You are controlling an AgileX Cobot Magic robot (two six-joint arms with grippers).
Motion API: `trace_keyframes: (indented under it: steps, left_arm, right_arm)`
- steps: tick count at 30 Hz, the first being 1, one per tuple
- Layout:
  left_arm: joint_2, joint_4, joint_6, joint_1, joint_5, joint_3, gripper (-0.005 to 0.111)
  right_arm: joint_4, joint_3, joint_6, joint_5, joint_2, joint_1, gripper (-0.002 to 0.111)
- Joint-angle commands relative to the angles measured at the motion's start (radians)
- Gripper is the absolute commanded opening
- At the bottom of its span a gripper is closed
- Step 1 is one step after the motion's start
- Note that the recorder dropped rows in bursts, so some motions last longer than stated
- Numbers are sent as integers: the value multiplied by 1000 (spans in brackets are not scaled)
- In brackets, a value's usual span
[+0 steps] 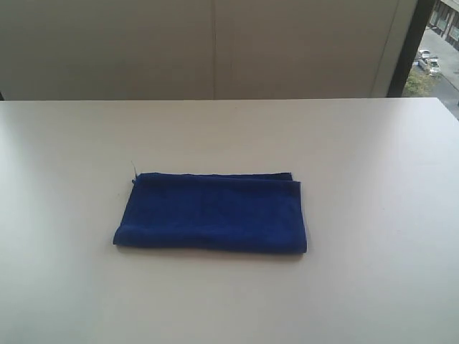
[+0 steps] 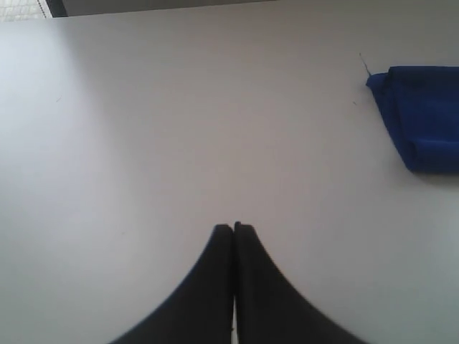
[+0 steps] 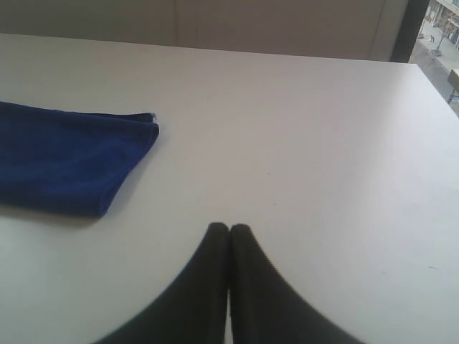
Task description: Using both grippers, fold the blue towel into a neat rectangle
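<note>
Exterior view, plush blue towel (image 1: 211,213), folded rectangle (layered edges), smooth table (image 1: 358,158)

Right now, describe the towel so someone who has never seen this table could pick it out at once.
A wide, pale table fills the exterior view below a plain wall. Just left of its middle lies the blue towel, folded flat into a rectangle with layered edges along its far side. Its deep royal blue is the only strong colour on the off-white top.
</note>
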Motion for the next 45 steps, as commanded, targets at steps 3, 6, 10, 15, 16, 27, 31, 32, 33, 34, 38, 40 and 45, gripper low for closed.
trace_keyframes:
  steps: [3,6,10,15,16,27,31,32,33,34,38,40,45]
  left_arm:
    - [-5,-3,0,-12,-5,3,0]
    - [-5,-3,0,-12,-5,3,0]
    - [-5,-3,0,-12,-5,3,0]
    - [-5,-3,0,-12,-5,3,0]
    - [-5,-3,0,-12,-5,3,0]
    - [-5,-3,1,-12,-5,3,0]
    - [-5,-3,1,-12,-5,3,0]
    - [-5,-3,1,-12,-5,3,0]
    - [-5,-3,1,-12,-5,3,0]
    - [-5,-3,1,-12,-5,3,0]
    - [-5,-3,1,-12,-5,3,0]
    - [-5,-3,1,-23,-5,3,0]
    - [-5,-3,1,-54,-5,3,0]
  right_arm:
    - [-9,2,0,-6,-6,4,0]
    - [-9,2,0,-6,-6,4,0]
    - [-9,2,0,-6,-6,4,0]
    - [-9,2,0,-6,-6,4,0]
    - [-9,2,0,-6,-6,4,0]
    - [-9,2,0,-6,-6,4,0]
    - [-9,2,0,-6,-6,4,0]
    - [-9,2,0,-6,-6,4,0]
    - [-9,2,0,-6,-6,4,0]
    - [-9,2,0,-6,-6,4,0]
    - [-9,2,0,-6,-6,4,0]
    - [-9,2,0,-6,-6,4,0]
    - [-9,2,0,-6,-6,4,0]
